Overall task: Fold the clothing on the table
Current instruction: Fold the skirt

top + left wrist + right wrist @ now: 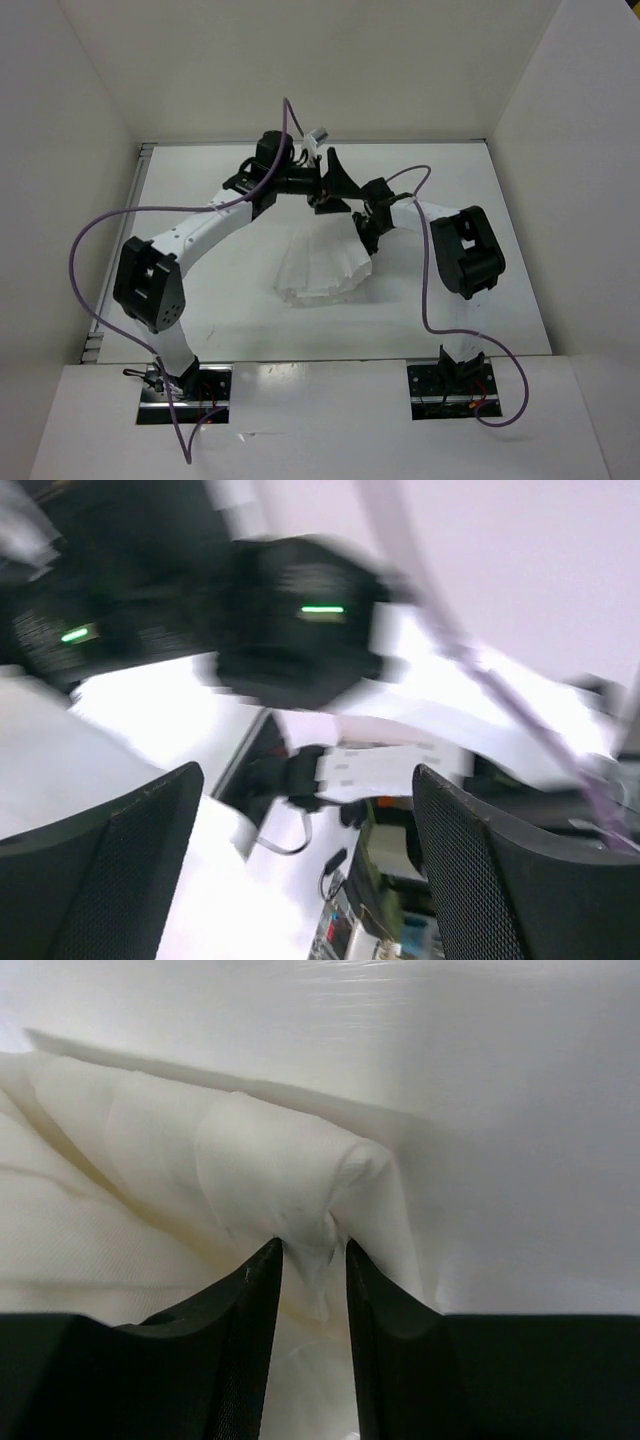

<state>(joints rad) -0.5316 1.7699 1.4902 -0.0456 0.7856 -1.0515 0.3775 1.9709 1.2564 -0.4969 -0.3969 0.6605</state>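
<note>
The clothing (322,268) lies near the middle of the surface (215,300), a pale pleated fan with its wide hem toward 7 o'clock and its narrow end toward 1 o'clock. The right fingers (240,1360) are part open around a raised tuck of cloth at that 1 o'clock edge; the wrist view shows the fabric bunched into a soft ridge between them. The left fingers (120,880) are spread wide with nothing between them, and they hang in the air at about 12 o'clock of the garment, clear of it (their own camera is blurred, so little more can be said).

The fabric looks thin, light and limp. It probably sags wherever it is not supported, and the pleats likely let it stretch sideways and spring back, so a fold may drift open. It seems unlikely to tear or slip much, though a pinch on one layer may leave the layer beneath behind.

The best hold is probably at the edge, on two corners well apart: the right hand is at one side, not yet gripping, and the matching corner toward 10 o'clock suits the left.
</note>
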